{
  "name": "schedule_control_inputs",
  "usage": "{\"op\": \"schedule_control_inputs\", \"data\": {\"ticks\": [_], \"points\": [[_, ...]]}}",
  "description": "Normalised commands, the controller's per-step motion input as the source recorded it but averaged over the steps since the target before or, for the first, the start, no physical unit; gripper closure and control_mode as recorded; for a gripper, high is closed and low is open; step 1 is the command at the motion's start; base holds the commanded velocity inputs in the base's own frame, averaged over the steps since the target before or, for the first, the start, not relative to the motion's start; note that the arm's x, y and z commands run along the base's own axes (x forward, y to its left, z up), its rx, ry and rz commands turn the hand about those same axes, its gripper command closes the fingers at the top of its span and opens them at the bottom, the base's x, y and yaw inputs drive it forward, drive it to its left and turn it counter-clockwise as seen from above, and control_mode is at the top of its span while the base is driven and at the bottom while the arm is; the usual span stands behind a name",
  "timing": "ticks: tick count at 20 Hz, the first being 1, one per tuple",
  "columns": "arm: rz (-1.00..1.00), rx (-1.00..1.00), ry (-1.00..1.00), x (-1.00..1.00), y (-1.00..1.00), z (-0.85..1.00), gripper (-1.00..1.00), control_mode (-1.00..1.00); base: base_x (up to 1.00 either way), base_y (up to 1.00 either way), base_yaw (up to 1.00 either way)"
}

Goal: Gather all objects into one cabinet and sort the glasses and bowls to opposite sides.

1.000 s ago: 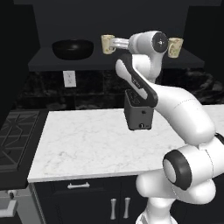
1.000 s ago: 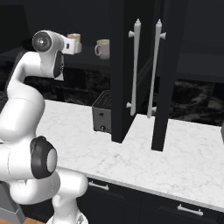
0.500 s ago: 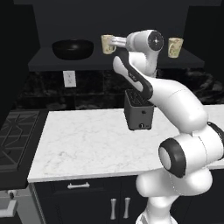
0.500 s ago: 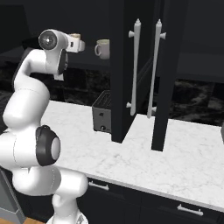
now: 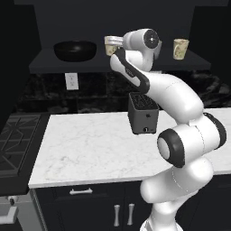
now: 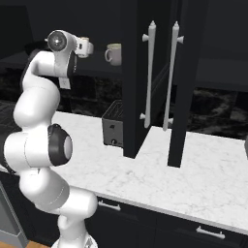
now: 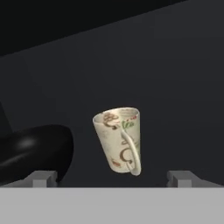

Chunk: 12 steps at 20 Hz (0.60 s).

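Observation:
On the dark cabinet's shelf board (image 5: 45, 64) a wide black bowl (image 5: 75, 48) sits at the left. A cream mug (image 5: 110, 45) stands just right of it, and a second mug (image 5: 180, 48) stands apart at the far right, seen too as the mug (image 6: 114, 53). My gripper (image 5: 119, 43) is at shelf height right beside the middle mug. In the hand view that mug (image 7: 120, 141) looks tilted, its handle towards me, just ahead of the open gripper (image 7: 111, 178), untouched. The bowl (image 7: 33, 151) lies to its left.
A dark toaster (image 5: 143, 113) stands on the white marble counter (image 5: 85, 149) under the shelf. Two open dark cabinet doors with long silver handles (image 6: 150, 72) hang right of the arm. A stove (image 5: 13, 140) borders the counter on the left.
The arm has stretched further up towards the shelf, its elbow swinging, and the hand has edged a little closer to the middle mug. Mugs and bowl have not moved.

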Motion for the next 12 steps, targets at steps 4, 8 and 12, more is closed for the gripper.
{"op": "schedule_control_inputs", "data": {"ticks": [4,8,12], "points": [[0.01,0.00,0.03,0.19,0.07,0.00,-1.00,-1.00,0.00,0.00,0.00],[0.00,0.00,0.05,0.05,0.00,-0.01,-1.00,-1.00,0.00,0.00,0.00],[0.00,0.00,0.07,0.00,0.00,-0.07,-1.00,-1.00,0.00,0.00,0.00]]}}
